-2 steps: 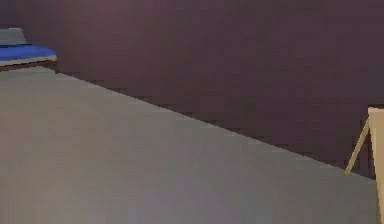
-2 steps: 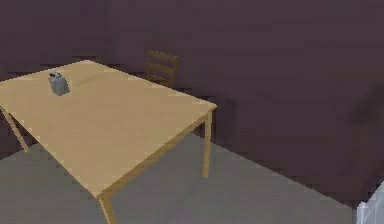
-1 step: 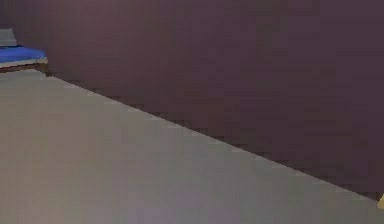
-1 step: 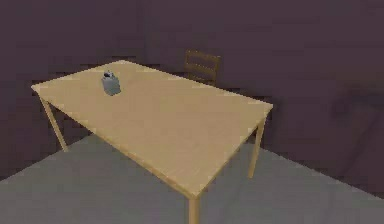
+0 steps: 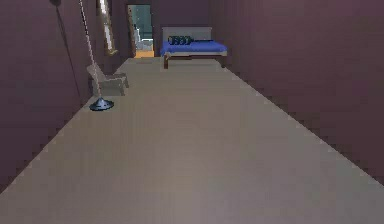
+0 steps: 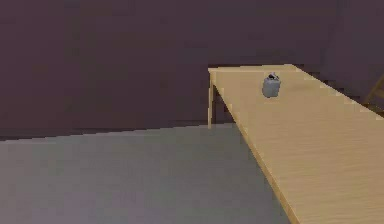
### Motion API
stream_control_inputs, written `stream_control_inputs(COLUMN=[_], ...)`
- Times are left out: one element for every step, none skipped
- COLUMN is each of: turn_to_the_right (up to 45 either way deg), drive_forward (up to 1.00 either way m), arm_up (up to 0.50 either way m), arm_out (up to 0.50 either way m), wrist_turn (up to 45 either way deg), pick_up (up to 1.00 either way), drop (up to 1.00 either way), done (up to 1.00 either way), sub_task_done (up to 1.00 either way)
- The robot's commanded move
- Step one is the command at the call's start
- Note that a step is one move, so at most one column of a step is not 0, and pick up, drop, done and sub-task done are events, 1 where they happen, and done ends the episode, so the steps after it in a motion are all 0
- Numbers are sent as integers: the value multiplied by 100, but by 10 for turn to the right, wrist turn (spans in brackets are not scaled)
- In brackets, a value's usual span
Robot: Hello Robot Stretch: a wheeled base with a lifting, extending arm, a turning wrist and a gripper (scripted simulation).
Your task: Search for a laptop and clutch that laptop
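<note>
Forward view, near ground: bare pale floor running between dark purple walls. Further on, at the left wall, the round dark base of a floor lamp sits on the floor, its thin pole rising up the picture. Just beyond it stands a pale chair. At the far end, a bed with a blue cover and dark pillows at its head. Left of the bed is a tall teal-toned opening – door or mirror, cannot tell which.

Arm side view, near ground: grey floor. A light wooden table runs from the bottom edge up along the right. Near its far end stands a small grey object – too small to identify. A dark wall lies behind.

Claw state: cannot tell. Laptop position: cannot tell.
</note>
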Motion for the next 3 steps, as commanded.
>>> stream_control_inputs(turn_to_the_right=[-120,0,-450], drive_forward=[0,100,0], arm_up=[0,0,0], arm_out=[0,0,0], wrist_turn=[0,0,0], pick_up=[0,0,0], drop=[0,0,0], done=[0,0,0], sub_task_done=[0,0,0])
